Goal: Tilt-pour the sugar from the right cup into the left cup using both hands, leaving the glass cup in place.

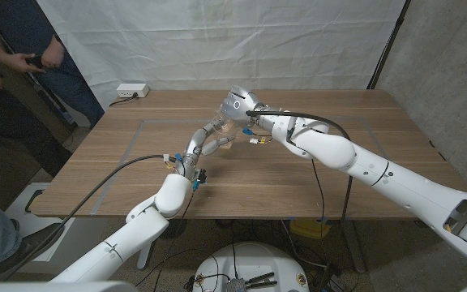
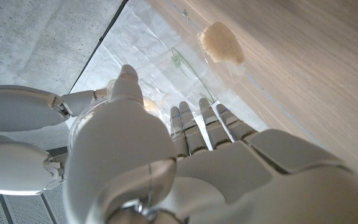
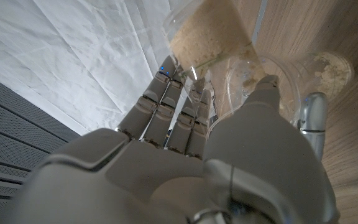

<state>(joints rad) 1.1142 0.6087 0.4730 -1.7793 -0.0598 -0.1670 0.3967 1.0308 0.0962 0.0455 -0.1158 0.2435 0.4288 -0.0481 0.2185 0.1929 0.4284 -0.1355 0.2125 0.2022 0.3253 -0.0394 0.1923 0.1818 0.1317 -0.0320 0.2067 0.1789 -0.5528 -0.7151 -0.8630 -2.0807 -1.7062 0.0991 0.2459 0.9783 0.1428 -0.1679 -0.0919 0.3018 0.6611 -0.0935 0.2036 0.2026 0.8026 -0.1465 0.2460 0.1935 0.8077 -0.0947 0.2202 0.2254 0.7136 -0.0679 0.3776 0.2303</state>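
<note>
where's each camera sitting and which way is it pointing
Head view: fixed on the robot's head, looking down over the table; both arms show, left hand and right hand meeting.
Left wrist view: on the left wrist, along the hand's back toward the receiving cup.
Right wrist view: on the right wrist, along its hand at the tilted sugar cup.
Both wrist views share the receiving cup.
</note>
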